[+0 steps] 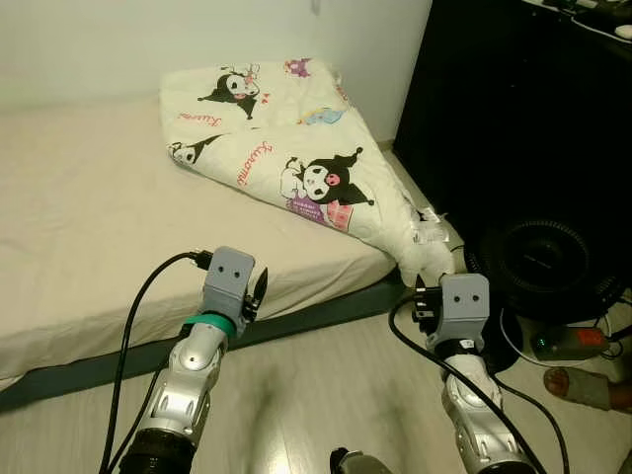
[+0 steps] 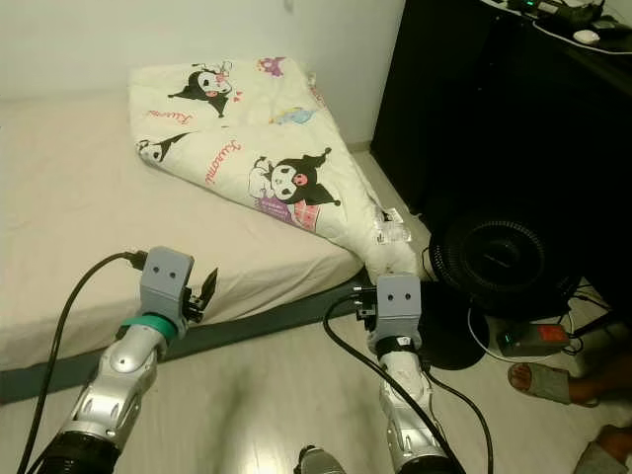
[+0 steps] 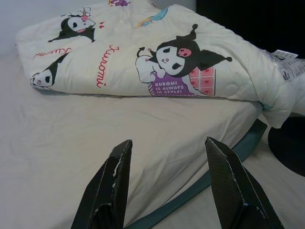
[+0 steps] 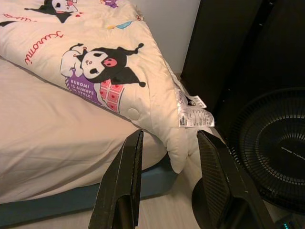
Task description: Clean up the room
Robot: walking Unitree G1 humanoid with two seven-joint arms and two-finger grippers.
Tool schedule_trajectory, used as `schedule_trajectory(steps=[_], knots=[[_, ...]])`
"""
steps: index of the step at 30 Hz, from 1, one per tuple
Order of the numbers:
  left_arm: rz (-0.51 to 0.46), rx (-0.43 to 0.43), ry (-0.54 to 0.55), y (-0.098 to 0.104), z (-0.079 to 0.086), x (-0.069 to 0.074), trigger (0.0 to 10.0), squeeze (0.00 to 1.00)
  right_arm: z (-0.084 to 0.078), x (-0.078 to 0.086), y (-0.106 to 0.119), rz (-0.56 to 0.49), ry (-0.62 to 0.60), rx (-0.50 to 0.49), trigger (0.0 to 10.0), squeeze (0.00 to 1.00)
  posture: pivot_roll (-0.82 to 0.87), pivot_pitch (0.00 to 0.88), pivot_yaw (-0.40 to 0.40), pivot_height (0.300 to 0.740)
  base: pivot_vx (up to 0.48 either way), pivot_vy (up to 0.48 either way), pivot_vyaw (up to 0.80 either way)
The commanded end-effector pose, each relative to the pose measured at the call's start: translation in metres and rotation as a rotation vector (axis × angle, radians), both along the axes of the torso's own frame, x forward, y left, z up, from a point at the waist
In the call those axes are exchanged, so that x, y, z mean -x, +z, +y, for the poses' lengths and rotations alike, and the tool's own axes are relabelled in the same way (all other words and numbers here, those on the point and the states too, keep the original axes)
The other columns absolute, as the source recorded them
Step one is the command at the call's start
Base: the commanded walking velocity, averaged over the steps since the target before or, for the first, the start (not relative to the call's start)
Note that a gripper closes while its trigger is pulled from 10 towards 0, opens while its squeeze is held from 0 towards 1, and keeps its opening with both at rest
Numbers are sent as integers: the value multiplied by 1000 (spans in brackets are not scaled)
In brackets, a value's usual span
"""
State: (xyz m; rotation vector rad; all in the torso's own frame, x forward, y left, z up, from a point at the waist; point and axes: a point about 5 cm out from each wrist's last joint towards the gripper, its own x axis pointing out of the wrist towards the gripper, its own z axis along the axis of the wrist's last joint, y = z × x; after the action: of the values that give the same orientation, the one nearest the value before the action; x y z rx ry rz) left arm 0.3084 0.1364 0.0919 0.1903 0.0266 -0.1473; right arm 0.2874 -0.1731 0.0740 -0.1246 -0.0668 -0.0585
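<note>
While both arms reach forward over the pale wood floor (image 1: pixel 326 385), neither touches anything. Folded quilt (image 1: pixel 286 148), cream with black-and-pink cartoon print and red script, lies on the far right part of the mattress (image 1: pixel 89 217), against the white wall. 1 corner of the quilt hangs off the mattress edge toward the floor, with a white care label (image 4: pixel 193 112) on it.

Left gripper (image 3: pixel 167 183): 2 black fingers spread, nothing between them, held just short of the mattress's near edge, aimed across the beige sheet toward the quilt.

Right gripper (image 4: pixel 169 179): 2 fingers spread, empty, low near the mattress's right corner, pointed at the hanging quilt corner and just short of it.

Mattress sits on a dark teal base (image 1: pixel 296 321) on the floor. Black round fan (image 1: pixel 543 259) stands on the floor to the right, just beside the hanging corner, in front of a tall black cabinet (image 1: pixel 513 109). Power strip (image 1: pixel 568 343) with a green light and a sandal (image 1: pixel 592 387) lie in front of the fan.
</note>
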Motion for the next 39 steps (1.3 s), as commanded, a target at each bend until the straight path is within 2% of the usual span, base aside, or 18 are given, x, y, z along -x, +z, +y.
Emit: schedule_trajectory(steps=[1,11,28,39], knots=[[29,-15,0,-8,1,3,10000,0,0,3,-3,10,2,8,10000,0,-154,55,59,725,0,0,0],[26,-19,-5,-8,0,4,10000,0,0,4,-4,13,0,8,10000,0,-155,57,59,725,0,0,0],[25,-21,-3,-7,1,3,10000,0,0,4,-5,17,-2,8,10000,0,-154,59,62,725,0,-401,0],[37,-4,11,-7,2,1,10000,0,-1,4,-5,16,-2,10,10000,0,-158,50,63,725,0,-69,0]])
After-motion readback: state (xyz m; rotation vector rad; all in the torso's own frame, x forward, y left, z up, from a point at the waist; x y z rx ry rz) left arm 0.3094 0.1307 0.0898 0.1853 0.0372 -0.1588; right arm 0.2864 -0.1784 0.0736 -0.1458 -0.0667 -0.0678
